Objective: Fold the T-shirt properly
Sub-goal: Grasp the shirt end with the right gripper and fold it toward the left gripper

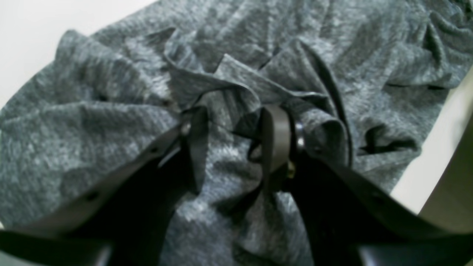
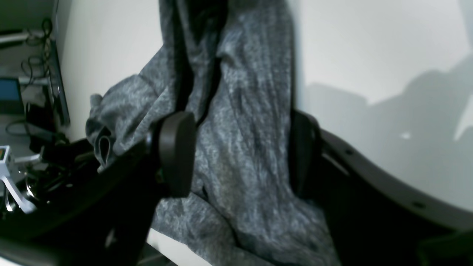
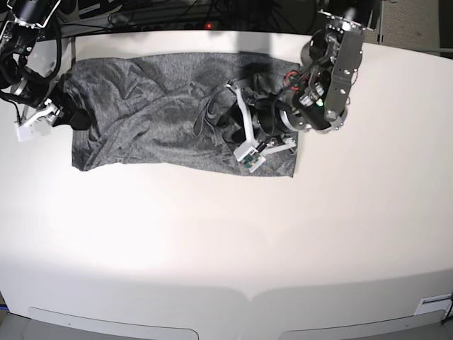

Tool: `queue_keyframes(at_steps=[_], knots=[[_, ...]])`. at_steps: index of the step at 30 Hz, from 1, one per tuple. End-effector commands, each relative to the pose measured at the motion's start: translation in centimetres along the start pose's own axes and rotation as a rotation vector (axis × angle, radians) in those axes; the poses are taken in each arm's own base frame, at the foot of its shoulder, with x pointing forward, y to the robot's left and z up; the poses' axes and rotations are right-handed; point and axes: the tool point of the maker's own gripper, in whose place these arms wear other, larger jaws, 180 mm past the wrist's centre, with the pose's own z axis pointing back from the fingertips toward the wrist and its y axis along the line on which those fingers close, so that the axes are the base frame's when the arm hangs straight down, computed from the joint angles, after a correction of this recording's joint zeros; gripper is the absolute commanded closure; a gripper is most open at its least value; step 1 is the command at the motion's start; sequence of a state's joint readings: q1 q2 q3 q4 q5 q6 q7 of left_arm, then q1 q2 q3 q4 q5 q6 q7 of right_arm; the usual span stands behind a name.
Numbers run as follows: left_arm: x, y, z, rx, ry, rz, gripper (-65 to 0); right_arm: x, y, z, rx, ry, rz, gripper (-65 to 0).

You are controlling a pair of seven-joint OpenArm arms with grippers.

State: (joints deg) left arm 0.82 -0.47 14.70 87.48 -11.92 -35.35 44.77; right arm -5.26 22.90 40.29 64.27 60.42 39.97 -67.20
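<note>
The heather-grey T-shirt (image 3: 141, 120) lies crumpled across the far part of the white table. My left gripper (image 3: 223, 117) is above the shirt's right end. In the left wrist view its fingers stand apart, so the left gripper (image 1: 235, 140) is open, hovering above the T-shirt (image 1: 92, 129) with a ridge of cloth bunched below the tips. My right gripper (image 3: 71, 117) is at the shirt's left end. In the right wrist view the right gripper (image 2: 240, 155) is open wide, with a band of the T-shirt (image 2: 244, 92) running between its pads (image 2: 177, 155).
The white table (image 3: 226, 248) stretches bare toward the near edge. Cables and equipment (image 3: 177, 14) sit just past the far edge, and they also show at the left of the right wrist view as cables (image 2: 33, 74). The table's edge (image 1: 436, 155) is close to the shirt.
</note>
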Motion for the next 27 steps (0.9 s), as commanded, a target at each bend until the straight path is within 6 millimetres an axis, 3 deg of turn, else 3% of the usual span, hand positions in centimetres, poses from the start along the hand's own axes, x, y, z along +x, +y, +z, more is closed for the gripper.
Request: queue_keyframes(at_steps=[1, 4, 7, 14, 23, 27], knots=[[1.7, 0.2, 0.2, 0.01, -0.052, -0.026, -22.5, -0.7, -0.2, 0.1, -0.018, 0.066, 0.025, -32.9], [1.5, 0.5, 0.2, 0.028, -0.043, -0.029, -22.5, -2.2, 0.9, -0.5, 0.023, 0.142, 0.032, -20.5], [1.6, 0.7, 0.2, 0.036, -0.046, -0.014, -22.5, -2.0, 1.9, -0.7, 0.075, 0.135, 0.025, -1.0], [0.7, 0.2, 0.3, -0.006, 0.042, 0.017, -22.5, 1.6, 5.7, -0.6, 0.228, 0.023, 0.044, 0.0], [4.2, -0.2, 1.7, 0.002, -0.056, -0.032, -22.5, 5.2, 7.9, -1.0, 0.273, -0.043, 0.094, 0.0], [5.8, -0.4, 2.7, 0.015, -0.099, -0.066, -22.5, 5.5, 9.1, -1.5, 0.303, -0.038, 0.11, 0.0]])
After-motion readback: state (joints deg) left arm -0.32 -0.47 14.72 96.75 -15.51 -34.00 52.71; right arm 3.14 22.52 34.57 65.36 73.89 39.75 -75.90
